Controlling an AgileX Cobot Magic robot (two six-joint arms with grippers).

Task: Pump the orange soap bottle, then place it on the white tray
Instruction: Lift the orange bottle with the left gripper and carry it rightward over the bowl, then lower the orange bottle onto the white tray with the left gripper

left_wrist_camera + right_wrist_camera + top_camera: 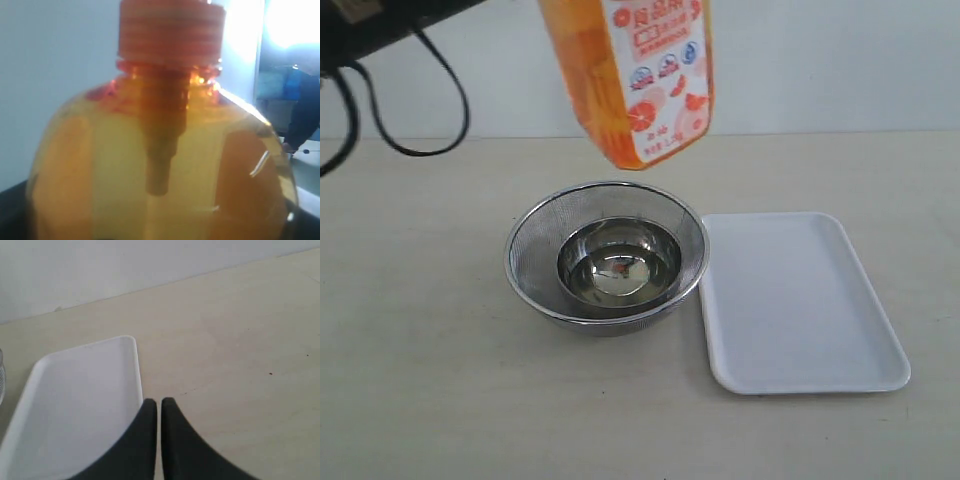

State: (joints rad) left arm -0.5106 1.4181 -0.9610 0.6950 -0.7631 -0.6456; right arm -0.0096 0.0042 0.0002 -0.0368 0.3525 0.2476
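Observation:
The orange soap bottle [635, 80] hangs tilted in the air above the steel bowl, with its top cut off by the exterior view's upper edge. It fills the left wrist view, where the orange soap bottle [160, 150] shows its ribbed orange collar [171, 32] and the dip tube inside. My left gripper holds it, with the fingers hidden at the bottle's sides. The white tray [800, 300] lies flat to the right of the bowl with nothing on it. My right gripper [159, 402] is shut with nothing in it, above the table beside the white tray [75, 400].
A round steel mesh bowl [520, 230] with a smaller shiny bowl inside stands mid-table, directly under the bottle and touching the tray's left edge. The left arm's black body and cables [380, 25] hang at the top left. Bare beige table surrounds both.

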